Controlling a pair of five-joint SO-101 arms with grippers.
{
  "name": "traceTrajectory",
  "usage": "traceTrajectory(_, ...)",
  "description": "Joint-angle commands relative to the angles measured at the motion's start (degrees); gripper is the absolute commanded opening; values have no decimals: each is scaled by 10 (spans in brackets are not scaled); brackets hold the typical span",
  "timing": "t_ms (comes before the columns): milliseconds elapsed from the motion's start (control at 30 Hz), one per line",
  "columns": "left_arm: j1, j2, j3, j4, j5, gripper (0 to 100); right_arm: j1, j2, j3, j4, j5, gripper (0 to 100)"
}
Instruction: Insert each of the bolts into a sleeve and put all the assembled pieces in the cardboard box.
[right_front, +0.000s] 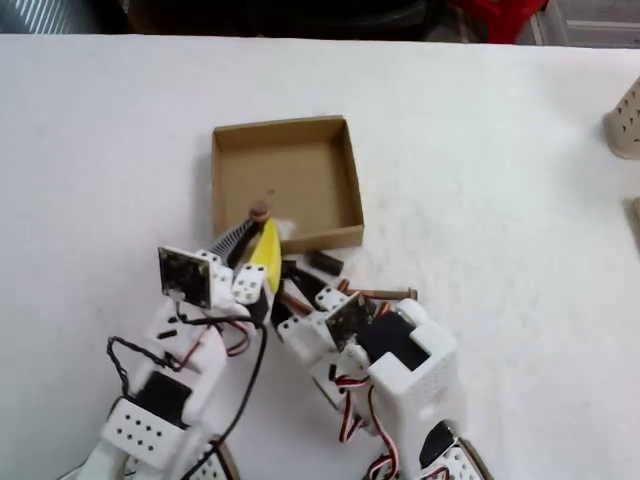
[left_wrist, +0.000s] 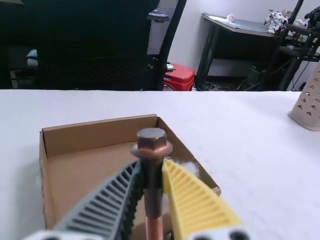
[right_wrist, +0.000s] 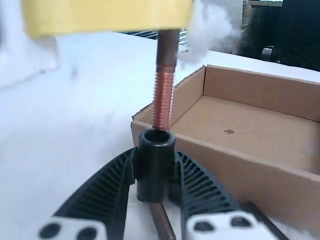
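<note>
Left jaws clamp bolt (left_wrist: 151, 145), upright — over sleeve (right_wrist: 156, 162)

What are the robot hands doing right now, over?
Left hand shut on copper-coloured metal bolt. Right hand shut on black cylindrical sleeve, bolt tip at its mouth. Brown cardboard box close by, nothing blocking.

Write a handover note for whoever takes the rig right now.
Left gripper: shut on a bolt, head up.
Right gripper: shut on a black sleeve; the bolt's threaded tip sits at the sleeve's mouth.
Cardboard box: nothing in it.
A loose sleeve and a loose bolt lie on the table near the box.
Done: nothing boxed.
Left: finish this insertion, box it, assemble the rest.
</note>
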Motion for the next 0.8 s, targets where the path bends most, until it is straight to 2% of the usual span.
traceTrajectory(0,22,-13,-3,1,5,20,0,-3,-11,0,-5,14)
traceTrajectory(767,21,-14,-3,58,1,21,12,-6,-11,0,-6,14)
